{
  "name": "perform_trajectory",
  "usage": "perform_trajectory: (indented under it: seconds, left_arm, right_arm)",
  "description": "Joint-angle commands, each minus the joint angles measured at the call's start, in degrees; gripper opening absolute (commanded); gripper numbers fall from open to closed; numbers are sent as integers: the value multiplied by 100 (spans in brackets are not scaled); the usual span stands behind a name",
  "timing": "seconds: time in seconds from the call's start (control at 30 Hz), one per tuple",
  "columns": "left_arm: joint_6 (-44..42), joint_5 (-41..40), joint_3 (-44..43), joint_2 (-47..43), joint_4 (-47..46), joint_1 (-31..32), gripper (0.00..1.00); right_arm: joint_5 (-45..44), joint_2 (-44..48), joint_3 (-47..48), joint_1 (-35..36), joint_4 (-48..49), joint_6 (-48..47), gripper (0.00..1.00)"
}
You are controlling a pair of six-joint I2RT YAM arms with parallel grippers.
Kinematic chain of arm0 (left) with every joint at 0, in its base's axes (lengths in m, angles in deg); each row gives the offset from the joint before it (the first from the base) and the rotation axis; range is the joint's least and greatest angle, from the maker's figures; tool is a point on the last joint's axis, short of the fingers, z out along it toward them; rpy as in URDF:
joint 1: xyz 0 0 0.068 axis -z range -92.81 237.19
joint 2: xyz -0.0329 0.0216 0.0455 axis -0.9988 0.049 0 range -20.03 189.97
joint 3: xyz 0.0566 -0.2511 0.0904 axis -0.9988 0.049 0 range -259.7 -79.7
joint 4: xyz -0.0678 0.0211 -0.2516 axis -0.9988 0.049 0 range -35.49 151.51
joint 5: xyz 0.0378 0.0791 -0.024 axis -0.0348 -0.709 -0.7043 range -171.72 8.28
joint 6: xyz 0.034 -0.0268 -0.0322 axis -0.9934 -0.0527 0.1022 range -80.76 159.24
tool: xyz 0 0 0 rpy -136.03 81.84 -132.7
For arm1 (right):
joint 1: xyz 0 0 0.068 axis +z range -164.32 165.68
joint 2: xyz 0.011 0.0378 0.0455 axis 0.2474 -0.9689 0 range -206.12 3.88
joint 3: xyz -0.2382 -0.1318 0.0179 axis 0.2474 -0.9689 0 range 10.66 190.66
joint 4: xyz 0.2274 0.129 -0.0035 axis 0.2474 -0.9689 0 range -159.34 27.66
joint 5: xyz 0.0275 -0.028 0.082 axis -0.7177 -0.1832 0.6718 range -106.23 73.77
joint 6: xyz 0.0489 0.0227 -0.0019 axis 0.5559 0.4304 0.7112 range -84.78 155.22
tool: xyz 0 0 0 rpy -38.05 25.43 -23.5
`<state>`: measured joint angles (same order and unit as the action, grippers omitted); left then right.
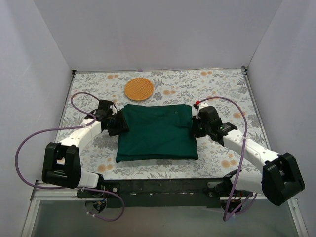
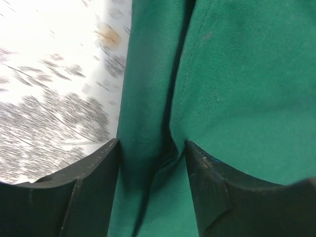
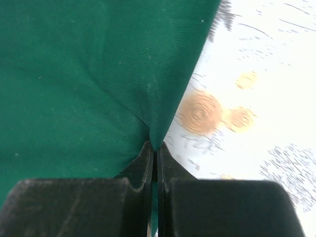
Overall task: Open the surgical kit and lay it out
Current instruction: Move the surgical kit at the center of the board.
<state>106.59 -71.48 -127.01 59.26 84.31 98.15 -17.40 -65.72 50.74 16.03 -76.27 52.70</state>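
Pinching soft, limp cloth wrap (image 1: 157, 132) at frame-right edge, right gripper (image 3: 154, 150) fingers press together; left gripper (image 2: 152, 144) fingers straddle hem fold, grip unclear.

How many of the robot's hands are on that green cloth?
2. The left hand straddles a fold at the green cloth's left edge; the right hand pinches its right edge.

Table (image 1: 222, 94), floral-patterned top: carrying one folded dark green cloth wrap (image 1: 157, 132) at centre; round woven orange mat (image 1: 138, 89) lying just behind it.
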Motion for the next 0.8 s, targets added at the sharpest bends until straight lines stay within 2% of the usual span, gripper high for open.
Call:
perform_trajectory:
  seconds: [0.0, 0.07, 0.2, 0.3, 0.33, 0.47, 0.5, 0.53, 0.7, 0.77]
  left_arm:
    - [348, 514, 152, -317, 0, 441, 51]
    - [463, 479, 134, -283, -97, 651, 47]
    - [568, 400, 38, -124, -211, 828, 46]
    - [595, 181, 55, -168, -255, 837, 47]
    - [586, 119, 55, -203, -247, 837, 48]
    - [586, -171, -32, -519, -133, 829, 66]
    - [595, -380, -41, -746, -63, 837, 69]
    - [604, -487, -68, -878, -27, 837, 71]
    - [551, -1243, -278, -1819, 193, 837, 93]
    - [490, -1550, -340, -2320, 245, 837, 98]
  right_arm:
    - [-902, 271, -263, -161, -944, -228, 1]
    - [-920, 333, -316, -231, -953, -183, 1]
    - [-947, 404, -395, -266, -1006, -7, 6]
    - [-955, 500, -457, -266, -980, 63, 12]
    - [-981, 518, -422, -266, -997, 89, 19]
    - [-1244, 685, -89, -266, -1322, 63, 43]
    - [-1245, 755, 26, -266, -1409, 28, 47]
    - [-1280, 790, 131, -266, -1567, -7, 55]
    - [-1289, 992, 974, -100, -1902, -209, 74]
    - [-1289, 1010, 1195, 260, -1894, -244, 82]
